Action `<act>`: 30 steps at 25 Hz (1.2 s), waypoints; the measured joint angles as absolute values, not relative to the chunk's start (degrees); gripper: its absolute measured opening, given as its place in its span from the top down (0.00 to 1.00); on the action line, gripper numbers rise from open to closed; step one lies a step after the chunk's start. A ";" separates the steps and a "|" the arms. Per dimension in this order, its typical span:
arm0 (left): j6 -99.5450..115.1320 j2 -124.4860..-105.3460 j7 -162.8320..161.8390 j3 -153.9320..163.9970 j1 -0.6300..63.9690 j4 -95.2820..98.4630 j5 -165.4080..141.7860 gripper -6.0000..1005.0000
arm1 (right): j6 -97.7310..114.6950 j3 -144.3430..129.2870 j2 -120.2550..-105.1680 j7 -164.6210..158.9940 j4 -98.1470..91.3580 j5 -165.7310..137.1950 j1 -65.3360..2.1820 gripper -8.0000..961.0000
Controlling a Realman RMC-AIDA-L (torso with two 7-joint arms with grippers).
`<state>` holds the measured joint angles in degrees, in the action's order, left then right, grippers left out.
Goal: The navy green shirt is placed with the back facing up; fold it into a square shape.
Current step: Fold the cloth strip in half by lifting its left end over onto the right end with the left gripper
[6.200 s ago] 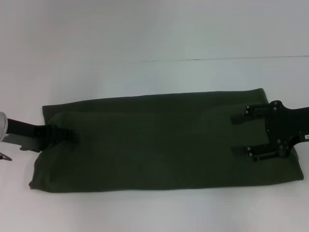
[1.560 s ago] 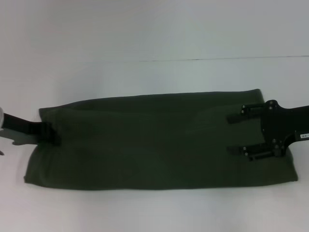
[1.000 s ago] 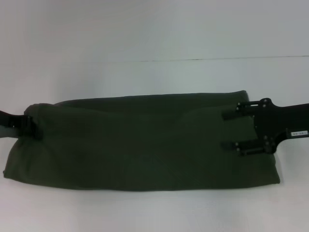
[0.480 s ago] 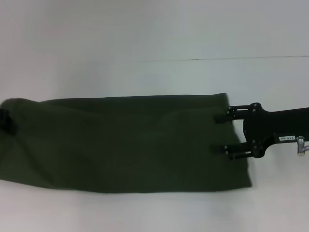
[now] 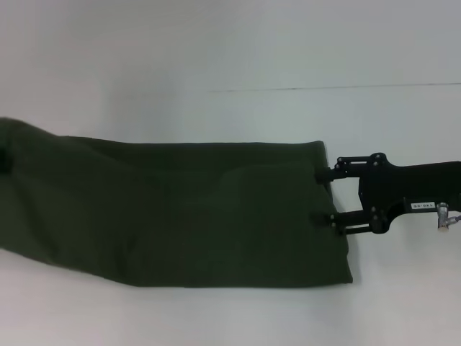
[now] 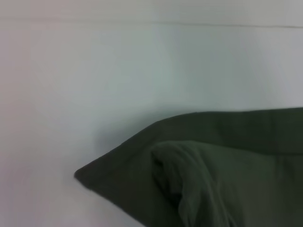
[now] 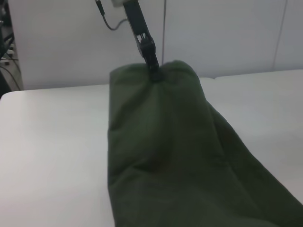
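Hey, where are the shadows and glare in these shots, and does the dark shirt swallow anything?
Head view: even light, no glare on the table; a faint shadow under the navy green shirt; the open right tool reads clearly at its edge. Left wrist view: a soft shadow beside the shirt's raised corner. Right wrist view: the left tool, pinching the fabric, blends into it.

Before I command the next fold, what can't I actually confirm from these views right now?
- Left end effector: its grip point is buried in the navy green shirt in the right wrist view; the head view's left edge cuts it off.
- Right end effector: fingertips at the shirt's right edge; under or over the cloth is unclear.
- Shirt's front lettering: hidden underneath.
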<state>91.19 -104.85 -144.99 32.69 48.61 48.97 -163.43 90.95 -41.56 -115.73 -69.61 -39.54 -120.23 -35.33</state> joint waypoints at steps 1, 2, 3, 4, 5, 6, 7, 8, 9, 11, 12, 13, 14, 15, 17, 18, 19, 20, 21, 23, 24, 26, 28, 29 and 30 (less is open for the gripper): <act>92.08 -104.85 -145.31 32.73 49.11 49.59 -163.35 0.92 | 90.60 -41.53 -115.76 -69.65 -39.52 -120.19 -35.28 0.17; 93.10 -104.86 -145.77 32.80 49.89 50.46 -163.23 0.92 | 90.35 -41.51 -115.79 -69.66 -39.51 -120.15 -35.23 0.17; 93.75 -104.94 -146.12 32.83 50.45 51.08 -163.21 0.92 | 90.02 -41.48 -115.79 -69.68 -39.51 -120.13 -35.12 0.17; 94.57 -105.07 -146.62 32.93 51.30 51.88 -163.15 0.92 | 89.78 -41.45 -115.80 -69.68 -39.50 -120.10 -35.04 0.17; 95.46 -105.24 -147.04 33.06 52.11 52.68 -163.14 0.92 | 89.65 -41.39 -115.80 -69.69 -39.49 -120.08 -34.96 0.17; 96.27 -105.43 -147.48 33.26 52.79 53.39 -163.12 0.92 | 89.53 -41.26 -115.81 -69.69 -39.49 -120.07 -34.90 0.17; 96.94 -105.62 -147.98 33.57 53.44 54.18 -163.11 0.92 | 89.38 -41.03 -115.81 -69.68 -39.48 -120.06 -34.82 0.17; 97.80 -105.93 -148.55 34.03 54.15 55.08 -163.05 0.92 | 89.30 -40.70 -115.82 -69.63 -39.47 -120.05 -34.71 0.17; 98.69 -106.23 -149.16 34.48 54.88 55.95 -162.98 0.92 | 89.26 -40.38 -115.82 -69.52 -39.47 -120.05 -34.59 0.17; 100.43 -107.02 -150.37 35.56 56.30 57.67 -162.91 0.92 | 89.18 -39.91 -115.84 -69.36 -39.46 -120.05 -34.30 0.17; 101.14 -107.40 -150.95 36.20 56.94 58.47 -162.90 0.92 | 89.12 -39.68 -115.84 -69.29 -39.46 -120.05 -34.18 0.17; 101.96 -107.92 -151.86 37.19 57.66 59.57 -162.90 0.92 | 89.00 -39.40 -115.84 -69.24 -39.46 -120.05 -34.04 0.17; 102.50 -108.28 -152.50 38.01 58.07 60.42 -162.90 0.92 | 88.86 -39.09 -115.84 -69.19 -39.47 -120.05 -33.91 0.17; 103.28 -108.81 -153.55 39.30 58.64 61.79 -162.88 0.92 | 88.76 -38.80 -115.83 -69.13 -39.48 -120.05 -33.71 0.17; 104.66 -109.96 -154.93 41.08 59.38 64.31 -162.86 0.92 | 88.45 -38.19 -115.76 -69.06 -39.52 -120.05 -33.37 0.17; 105.48 -110.82 -155.57 41.84 59.83 65.96 -162.88 0.92 | 88.36 -37.93 -115.71 -69.01 -39.52 -120.04 -33.21 0.17; 106.75 -112.30 -156.51 42.92 60.64 68.98 -162.96 0.92 | 88.31 -37.62 -115.64 -68.99 -39.53 -120.05 -33.07 0.17; 107.10 -112.75 -156.75 43.15 60.90 69.74 -163.01 0.92 | 88.29 -37.33 -115.60 -68.96 -39.53 -120.04 -32.93 0.17; 107.56 -113.29 -157.03 43.44 61.21 70.66 -163.08 0.92 | 88.21 -37.10 -115.56 -68.90 -39.53 -120.05 -32.73 0.17; 108.53 -115.02 -157.95 44.65 62.27 73.08 -163.31 0.92 | 88.02 -36.62 -115.52 -68.68 -39.50 -120.05 -32.33 0.17; 108.63 -115.52 -158.27 45.17 62.60 73.59 -163.36 0.92 | 87.89 -36.42 -115.52 -68.54 -39.50 -120.04 -32.14 0.17; 108.59 -116.71 -159.24 46.72 63.44 74.07 -163.40 0.92 | 87.62 -36.19 -115.53 -68.36 -39.61 -120.04 -31.63 0.17; 108.31 -117.81 -159.94 48.11 64.13 74.02 -163.40 0.92 | 87.45 -35.89 -115.56 -68.27 -39.79 -120.04 -31.16 0.17; 107.96 -118.32 -160.13 48.67 64.42 73.88 -163.41 0.92 | 87.44 -35.69 -115.55 -68.22 -39.77 -120.05 -30.95 0.17; 107.58 -118.79 -160.28 49.07 64.68 73.75 -163.41 0.92 | 87.43 -35.45 -115.51 -68.12 -39.69 -120.05 -30.77 0.17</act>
